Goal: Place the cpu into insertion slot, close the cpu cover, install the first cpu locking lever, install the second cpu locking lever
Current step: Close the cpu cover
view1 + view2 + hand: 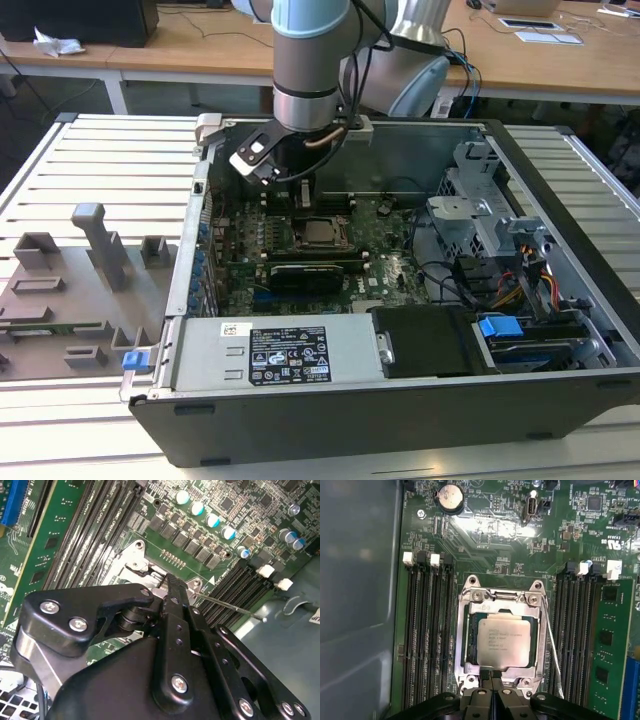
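While I hang over the open computer case [400, 420], my end effector [491, 674] is pressed together, and I see nothing pinched between its fingertips [169, 582]. In the first wrist view the tips meet right at the edge of the cpu cover [462, 645], touching or just above it; I cannot tell which. The cover lies flat, framing the cpu [503, 641], which sits inside the insertion slot [471, 645] with its silvery top showing through the window. Several lines of small dark print cross the chip's top. A thin wire lever [551, 645] runs beside the cover, slanting away from it. Black memory slots [427, 640] flank the socket on both sides, and a coin battery [449, 498] sits farther off on the green board.

In the exterior view, my end effector [303, 200] stands at twelve o'clock from the cpu [318, 232], just above it. At six o'clock from the chip lies the grey power supply [210, 355], bearing a black label [287, 357] packed with white print and symbols. Toward nine o'clock of the case, a grey fixture [60, 290] rests on the slatted tabletop [100, 150].
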`<state>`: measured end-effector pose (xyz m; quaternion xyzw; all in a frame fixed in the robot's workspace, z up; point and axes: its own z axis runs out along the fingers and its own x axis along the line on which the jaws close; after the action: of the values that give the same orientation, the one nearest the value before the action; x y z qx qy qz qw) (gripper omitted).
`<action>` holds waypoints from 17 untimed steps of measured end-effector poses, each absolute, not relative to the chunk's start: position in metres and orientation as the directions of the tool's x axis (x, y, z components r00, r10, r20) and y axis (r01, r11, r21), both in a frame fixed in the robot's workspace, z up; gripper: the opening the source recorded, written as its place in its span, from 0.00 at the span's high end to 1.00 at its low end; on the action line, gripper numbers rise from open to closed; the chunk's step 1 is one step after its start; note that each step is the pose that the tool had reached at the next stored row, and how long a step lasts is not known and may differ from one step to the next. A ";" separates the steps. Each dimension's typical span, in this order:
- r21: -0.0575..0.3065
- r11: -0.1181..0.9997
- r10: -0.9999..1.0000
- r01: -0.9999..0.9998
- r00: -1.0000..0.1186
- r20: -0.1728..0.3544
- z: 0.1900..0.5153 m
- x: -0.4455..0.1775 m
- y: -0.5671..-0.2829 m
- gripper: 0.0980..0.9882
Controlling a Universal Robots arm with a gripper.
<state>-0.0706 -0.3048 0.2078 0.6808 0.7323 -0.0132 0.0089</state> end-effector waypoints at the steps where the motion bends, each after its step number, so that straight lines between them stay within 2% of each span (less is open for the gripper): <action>1: -0.007 0.073 0.997 0.997 -0.073 -0.031 0.207 -0.071 -0.305 0.99; 17: -0.009 0.078 0.996 0.997 -0.078 -0.031 0.209 -0.038 -0.305 0.99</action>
<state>-0.0380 -0.3048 0.2092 0.6790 0.7339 -0.0136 0.0084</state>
